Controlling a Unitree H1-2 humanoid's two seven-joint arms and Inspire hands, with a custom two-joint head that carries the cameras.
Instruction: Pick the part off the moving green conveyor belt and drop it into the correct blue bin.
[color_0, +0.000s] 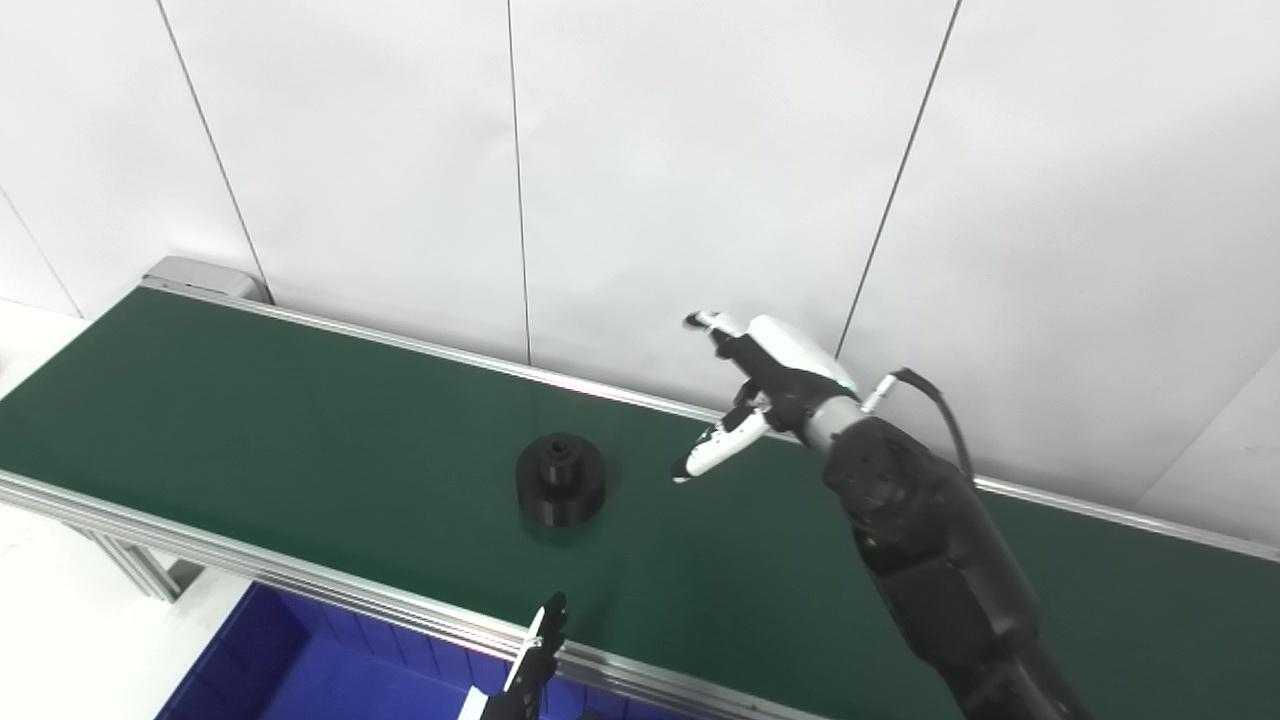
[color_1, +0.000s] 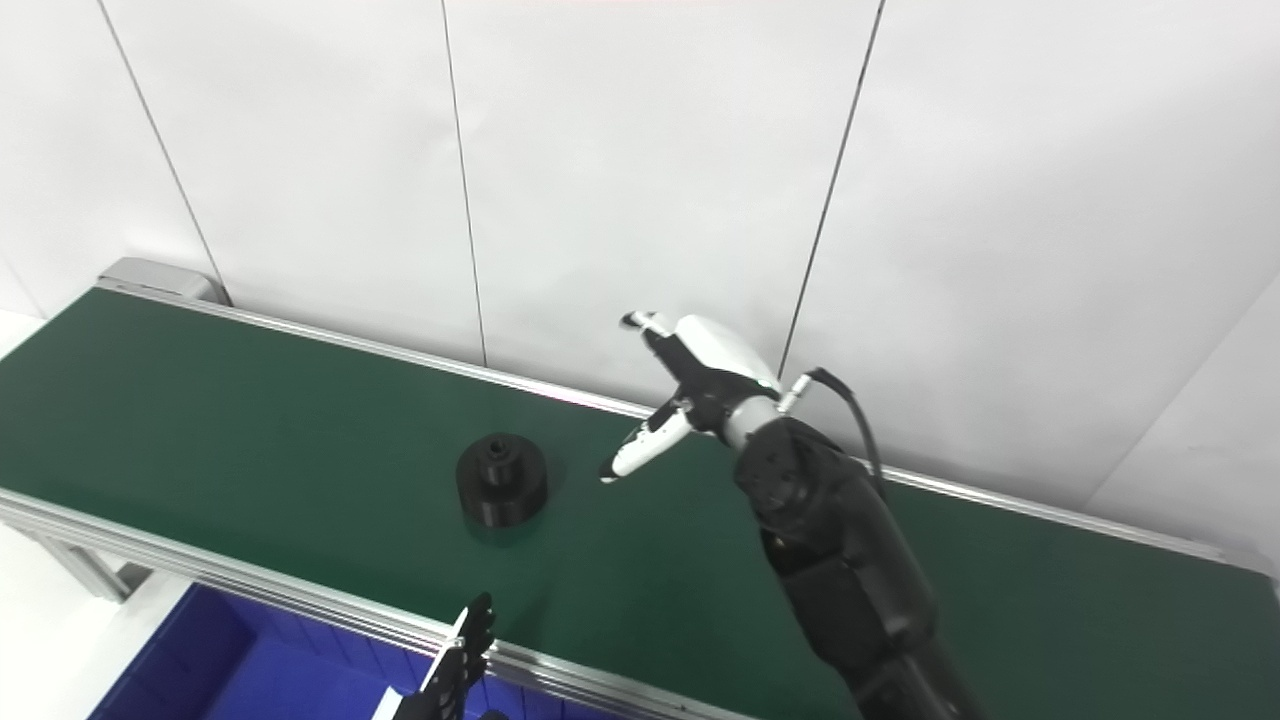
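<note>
1. The fingers of the right hand are spread apart and hold nothing; one white-tipped digit points down toward the belt and another reaches up toward the wall.
2. The right hand hovers above the far half of the green conveyor belt, to the right of the black part, with a strip of bare belt between them.
3. The black part, a round piece with a raised hub, sits upright on the surface, about midway between the front rail and the back rail, touching neither.
4. Open belt lies on every side of the part, with most of it stretching away to the left.
5. Only the fingers of the left hand show at the bottom edge, raised over the front rail; whether they are apart or together cannot be told.
6. The blue bin sits just below the front rail, at lower left, its open interior partly in view.
</note>
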